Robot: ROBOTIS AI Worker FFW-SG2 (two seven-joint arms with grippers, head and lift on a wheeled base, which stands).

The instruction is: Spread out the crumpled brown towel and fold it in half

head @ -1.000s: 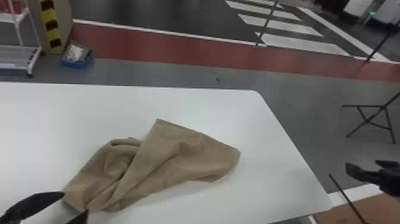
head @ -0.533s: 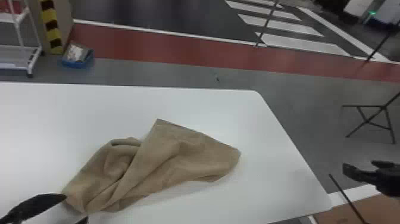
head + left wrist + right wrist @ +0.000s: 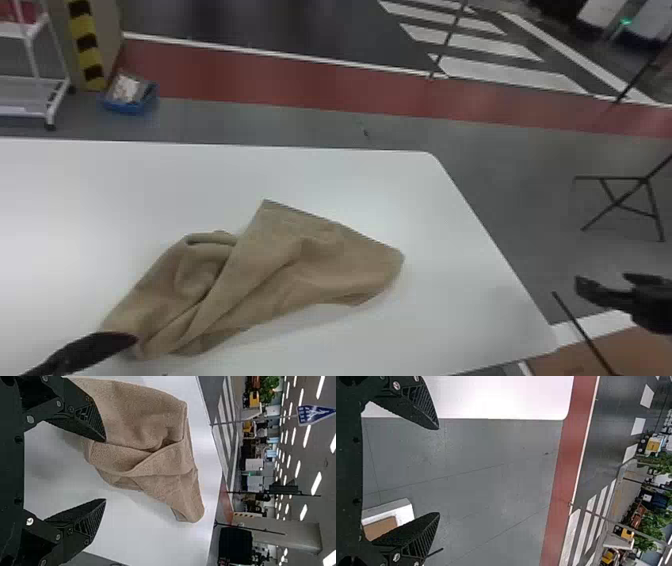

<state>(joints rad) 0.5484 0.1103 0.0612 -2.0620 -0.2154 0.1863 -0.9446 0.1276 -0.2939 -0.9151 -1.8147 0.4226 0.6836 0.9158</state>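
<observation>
The brown towel (image 3: pixel 300 270) lies crumpled on the white table (image 3: pixel 150 185), with a wide flap at its right part and bunched folds at its left. At its near left end is my left gripper (image 3: pixel 95 347), one finger overlapping the towel's edge. In the left wrist view the left gripper (image 3: pixel 105 470) stands open, one finger over the towel (image 3: pixel 138 419), the other above bare table. My right gripper (image 3: pixel 603 281) is off the table's right side; in the right wrist view this gripper (image 3: pixel 438 471) is open with nothing between its fingers.
The table's right edge (image 3: pixel 495 245) runs between the towel and the right gripper. A brown and white box-like object (image 3: pixel 620 350) is low at the right. Beyond the table are a white rack (image 3: pixel 35 82), a blue bin (image 3: pixel 131 102) and a dark folding stand (image 3: pixel 620 197).
In the head view my left gripper has moved a little right and toward the near edge, nearer the towel's left end. The right gripper has shifted slightly left. The towel lies as before.
</observation>
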